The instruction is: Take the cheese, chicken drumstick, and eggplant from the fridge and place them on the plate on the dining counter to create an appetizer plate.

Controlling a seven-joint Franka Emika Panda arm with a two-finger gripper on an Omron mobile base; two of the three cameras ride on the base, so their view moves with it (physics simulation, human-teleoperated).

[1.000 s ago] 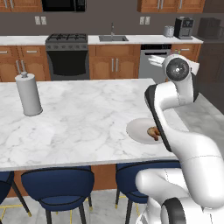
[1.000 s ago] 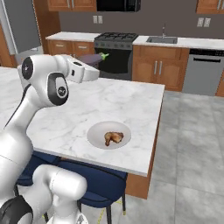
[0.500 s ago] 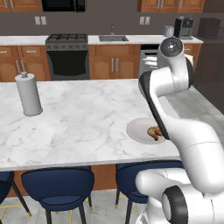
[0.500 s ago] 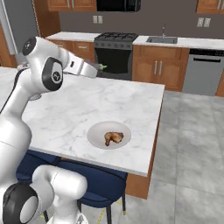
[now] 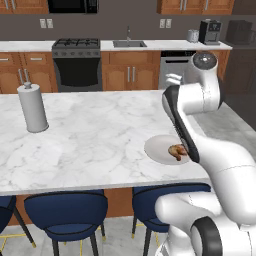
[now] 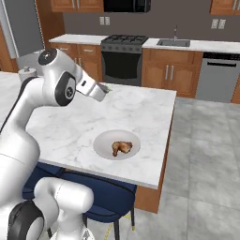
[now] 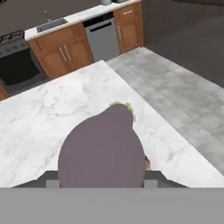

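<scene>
White marble bench (image 7: 52, 109) below my hand (image 7: 101, 175), which grips the dull-purple rounded eggplant (image 7: 103, 151). Round pale plate (image 6: 101, 143) sits lower down; I'd lower slowly beside the brown drumstick (image 6: 121, 147).

The eggplant (image 7: 103, 148) hides the end effector's fingertips, and the arm covers part of the plate (image 5: 159, 149).

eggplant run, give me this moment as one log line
gripper: shut on eggplant, above dining counter | plate: holds chicken drumstick | cheese: unseen | next: likely lower eggplant to plate
</scene>
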